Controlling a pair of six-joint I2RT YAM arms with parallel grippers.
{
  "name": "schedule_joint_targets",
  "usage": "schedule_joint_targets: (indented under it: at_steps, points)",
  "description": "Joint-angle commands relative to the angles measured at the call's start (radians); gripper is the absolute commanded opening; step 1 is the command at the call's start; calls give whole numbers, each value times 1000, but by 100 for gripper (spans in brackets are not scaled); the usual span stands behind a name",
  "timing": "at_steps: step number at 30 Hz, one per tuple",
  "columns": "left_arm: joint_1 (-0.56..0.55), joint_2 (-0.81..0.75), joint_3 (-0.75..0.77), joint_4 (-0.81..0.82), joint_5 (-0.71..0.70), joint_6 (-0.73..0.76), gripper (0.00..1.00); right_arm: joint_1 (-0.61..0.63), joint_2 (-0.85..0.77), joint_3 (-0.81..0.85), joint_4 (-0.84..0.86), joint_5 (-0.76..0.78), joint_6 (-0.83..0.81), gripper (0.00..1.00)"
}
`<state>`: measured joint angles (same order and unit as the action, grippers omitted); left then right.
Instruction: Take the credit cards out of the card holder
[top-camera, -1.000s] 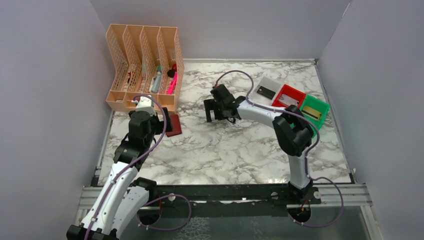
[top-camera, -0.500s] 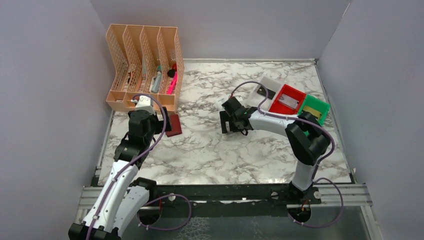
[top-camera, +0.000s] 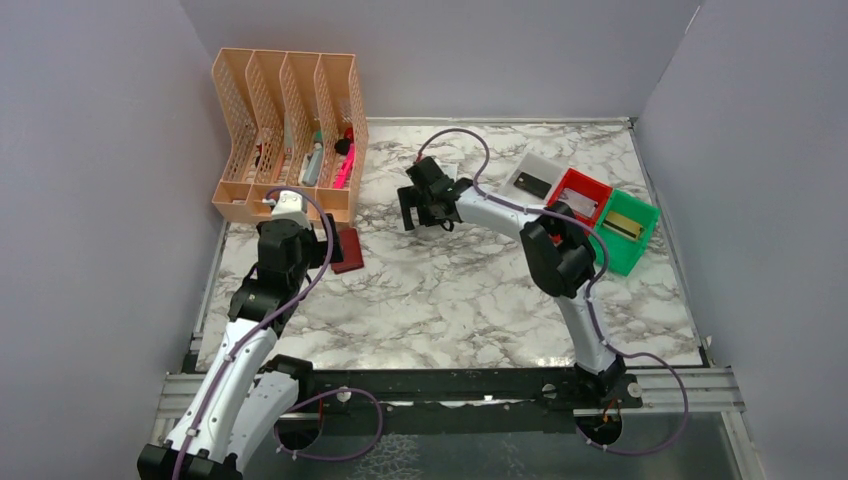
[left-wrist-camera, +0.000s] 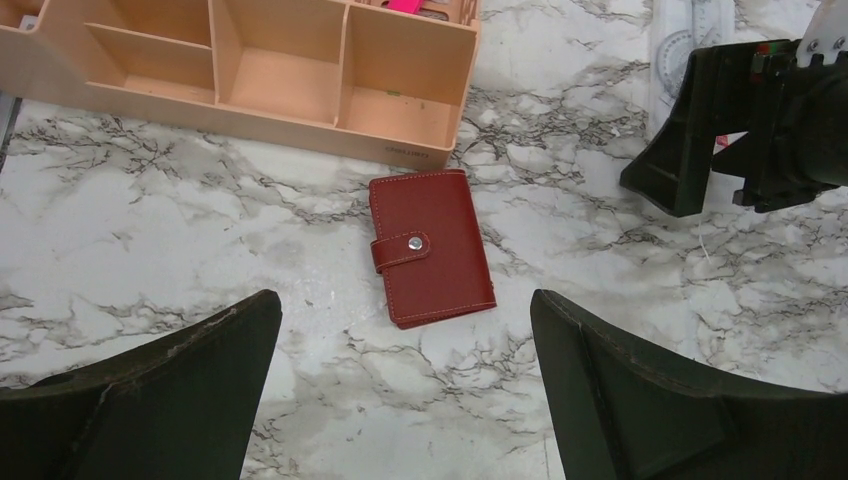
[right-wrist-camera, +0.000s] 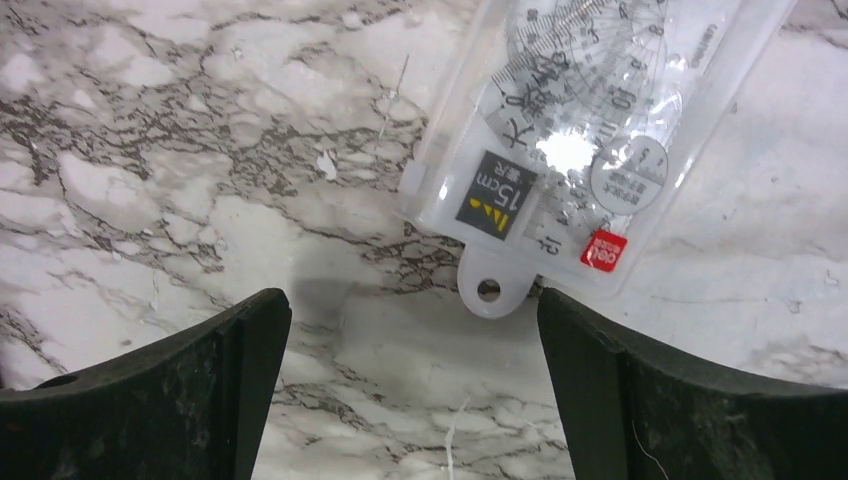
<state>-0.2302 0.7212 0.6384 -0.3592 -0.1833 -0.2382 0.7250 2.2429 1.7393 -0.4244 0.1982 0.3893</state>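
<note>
Organiser (top-camera: 285, 130), 10 o'clock, held pens (top-camera: 313, 160). Card holder (left-wrist-camera: 430, 247) lay closed at its 5 o'clock, ahead of left gripper (left-wrist-camera: 405, 370), jaws wide. Right gripper (right-wrist-camera: 412, 340), jaws wide, faced ruler pack (right-wrist-camera: 570, 150). At 2 o'clock: white bin (top-camera: 545, 163) held black card (top-camera: 532, 184); red bin (top-camera: 572, 178), silver card (top-camera: 577, 202); green bin (top-camera: 640, 235), gold card (top-camera: 622, 225).

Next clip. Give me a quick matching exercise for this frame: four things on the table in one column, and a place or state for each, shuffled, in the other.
Column one
1. card holder
2. ruler set
3. green bin
4. desk organiser

Column two
A. see-through plastic, lying flat
B. dark red, closed with its snap fastened
C. far right side
D. far left corner

Pairs: 1-B, 2-A, 3-C, 4-D
</note>
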Motion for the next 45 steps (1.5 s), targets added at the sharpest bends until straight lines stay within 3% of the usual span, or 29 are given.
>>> schedule_joint_targets:
  at_steps: [1,7,18,32,45]
  points:
    - [6,5,-5,16,25,8,99,1,-73,5,-92,36,-51,99]
    - [9,10,-3,17,32,8,99,-50,-311,-148,-56,252,-71,99]
    - [12,8,-3,17,42,5,99,-337,-590,-411,-65,373,51,99]
    - [12,8,-5,16,44,5,99,-486,-451,-451,-60,253,87,99]
    - [15,25,-3,16,50,6,99,-505,-381,-505,-1,137,105,99]
